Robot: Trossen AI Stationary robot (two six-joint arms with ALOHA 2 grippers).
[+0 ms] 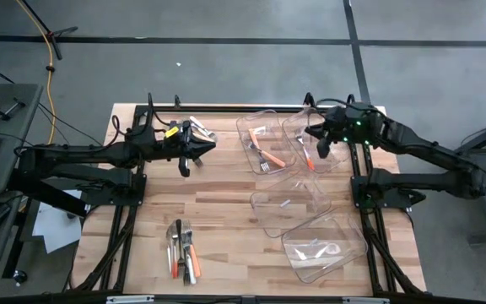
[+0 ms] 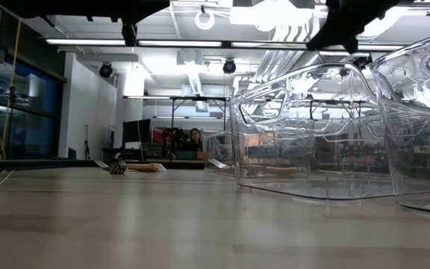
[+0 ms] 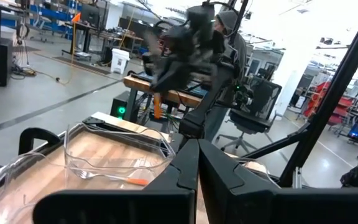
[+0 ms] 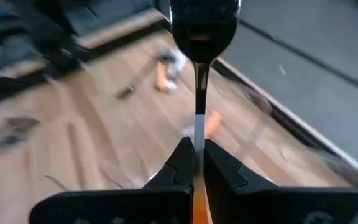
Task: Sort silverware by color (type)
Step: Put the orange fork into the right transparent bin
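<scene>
While the sorting is only partly done, a mixed pile of silverware (image 1: pixel 183 252), orange and pale handles together, is left at the near edge of the table (image 1: pixel 218 194), toward seven o'clock. Two clear bins (image 1: pixel 323 247) lie nearer at four o'clock, holding little that can be made out. Farther back, at about ten o'clock, the left gripper (image 1: pixel 202 145) is held closed and apparently empty, a few loose pieces (image 1: pixel 201 128) lying just beyond it. At one o'clock the right gripper (image 4: pixel 194 163) is clamped on an orange-handled utensil (image 4: pixel 199 74), held above the far bins (image 1: pixel 261 139), where an orange-handled fork (image 1: pixel 267 157) already rests. The pinch is judged slim, taken on the narrow handle with the metal head standing out ahead; the piece could pivot or slip, or be dropped on a bin rim and bounce onto the table, if it is released off-centre.
</scene>
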